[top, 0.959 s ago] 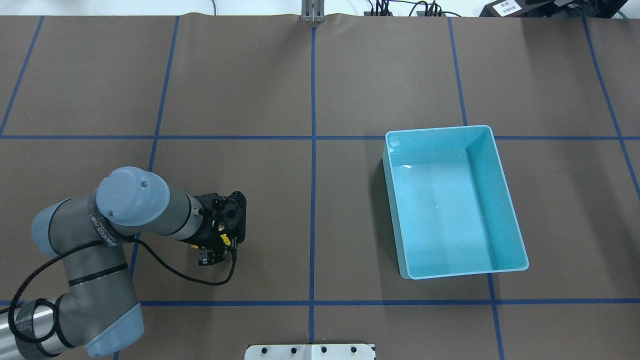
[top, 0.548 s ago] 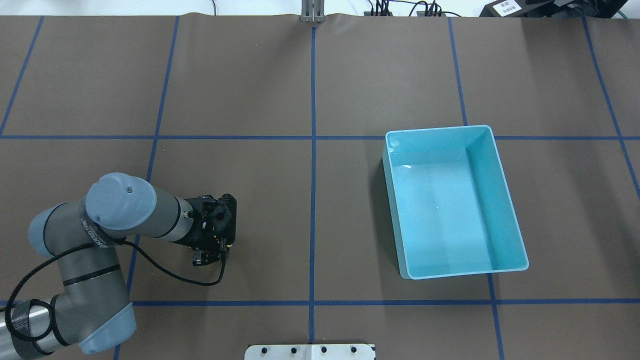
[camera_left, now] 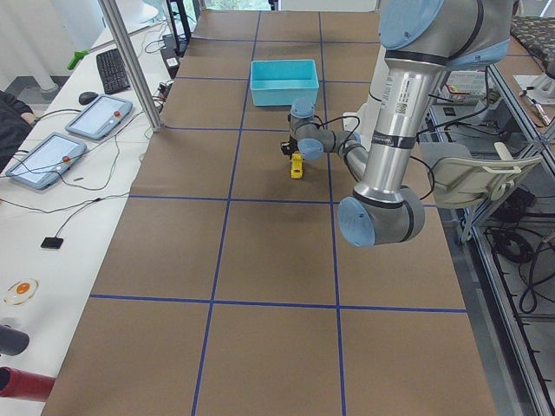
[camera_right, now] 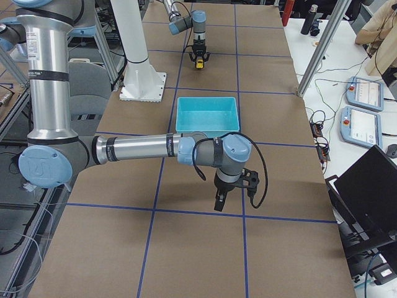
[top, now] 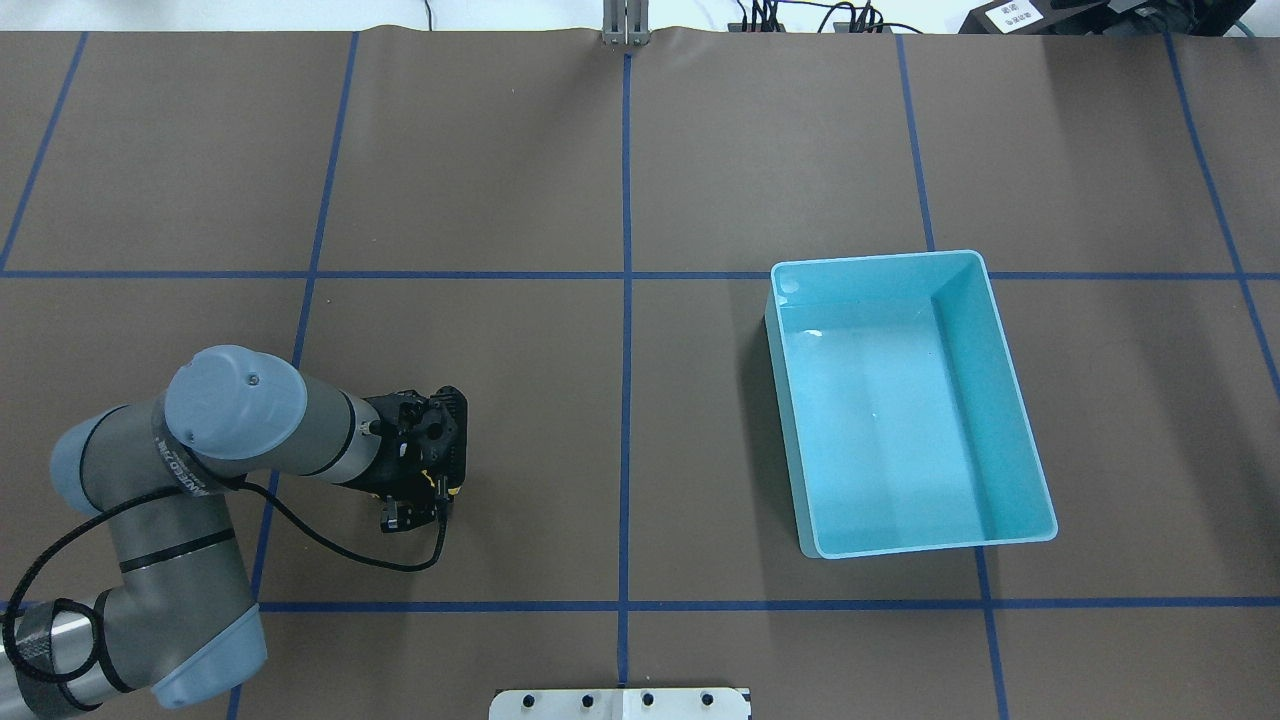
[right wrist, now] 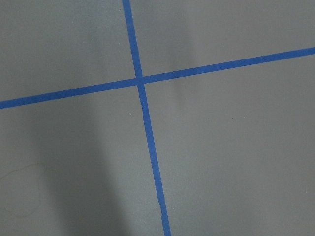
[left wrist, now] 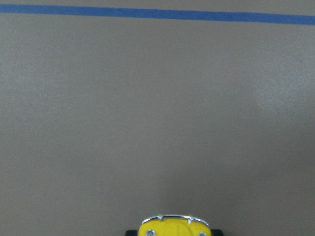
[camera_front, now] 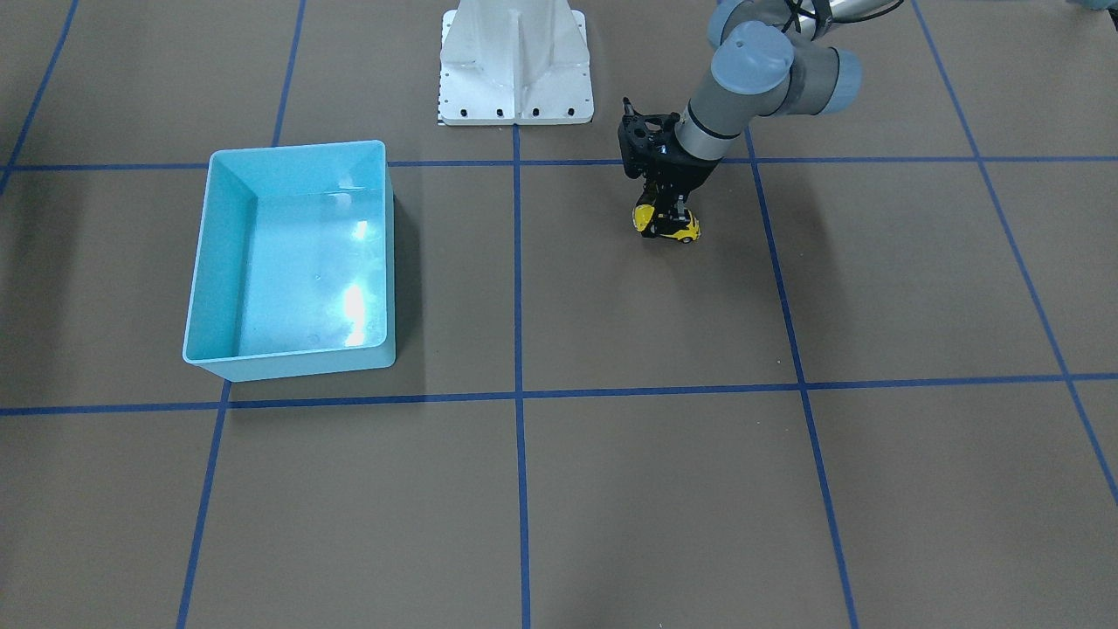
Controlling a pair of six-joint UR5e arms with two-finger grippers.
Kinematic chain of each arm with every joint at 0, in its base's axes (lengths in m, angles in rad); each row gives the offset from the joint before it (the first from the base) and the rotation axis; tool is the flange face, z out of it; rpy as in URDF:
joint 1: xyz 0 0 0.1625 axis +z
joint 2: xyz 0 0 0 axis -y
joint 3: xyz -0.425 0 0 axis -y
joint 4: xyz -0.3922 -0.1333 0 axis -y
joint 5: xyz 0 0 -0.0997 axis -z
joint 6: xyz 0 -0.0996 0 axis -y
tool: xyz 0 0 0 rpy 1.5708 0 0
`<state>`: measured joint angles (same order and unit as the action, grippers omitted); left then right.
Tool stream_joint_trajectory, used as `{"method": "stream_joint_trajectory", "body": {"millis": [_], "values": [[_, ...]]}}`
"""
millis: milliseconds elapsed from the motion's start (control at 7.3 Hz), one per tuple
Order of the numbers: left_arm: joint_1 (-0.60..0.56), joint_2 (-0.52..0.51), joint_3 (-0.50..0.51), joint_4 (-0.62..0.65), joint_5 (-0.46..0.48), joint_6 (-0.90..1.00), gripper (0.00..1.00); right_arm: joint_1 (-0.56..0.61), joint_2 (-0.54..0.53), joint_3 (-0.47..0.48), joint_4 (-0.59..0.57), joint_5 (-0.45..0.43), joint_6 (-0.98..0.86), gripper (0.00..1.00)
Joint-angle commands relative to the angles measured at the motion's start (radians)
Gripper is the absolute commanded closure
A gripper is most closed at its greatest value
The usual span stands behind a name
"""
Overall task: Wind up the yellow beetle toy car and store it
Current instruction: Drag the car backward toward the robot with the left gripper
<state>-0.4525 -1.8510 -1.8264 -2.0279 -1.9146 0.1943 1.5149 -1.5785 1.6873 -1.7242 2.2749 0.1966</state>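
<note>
The left gripper pinches the yellow beetle toy car, well apart from the light blue bin; the right gripper is spread wide open.

Quick tally across all the cams:

- 1 yellow beetle toy car, just the one.
- 1 light blue bin.
- 2 robot arms: left arm and right arm.
- 1 gripper per arm, so 2 total: left gripper and right gripper.
- 1 white base pedestal.
- Blue tape lines in the overhead cam: 5 going near-to-far, 2 going left-to-right.
- Side desk, seen from the left-end cam: 2 pendant screens, 1 keyboard, 1 mouse.
- 1 slanted metal post next to that desk.
</note>
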Motion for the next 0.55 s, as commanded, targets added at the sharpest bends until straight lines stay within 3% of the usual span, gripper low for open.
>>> {"method": "stream_joint_trajectory", "body": {"millis": [0, 411], "values": [[0.000, 0.007, 0.001, 0.000, -0.017, -0.001, 1.00, -0.001, 0.000, 0.002, 0.000, 0.000, 0.001, 0.00], [0.000, 0.018, 0.001, -0.002, -0.018, -0.001, 1.00, -0.001, 0.000, 0.005, 0.000, 0.000, 0.001, 0.00]]}}
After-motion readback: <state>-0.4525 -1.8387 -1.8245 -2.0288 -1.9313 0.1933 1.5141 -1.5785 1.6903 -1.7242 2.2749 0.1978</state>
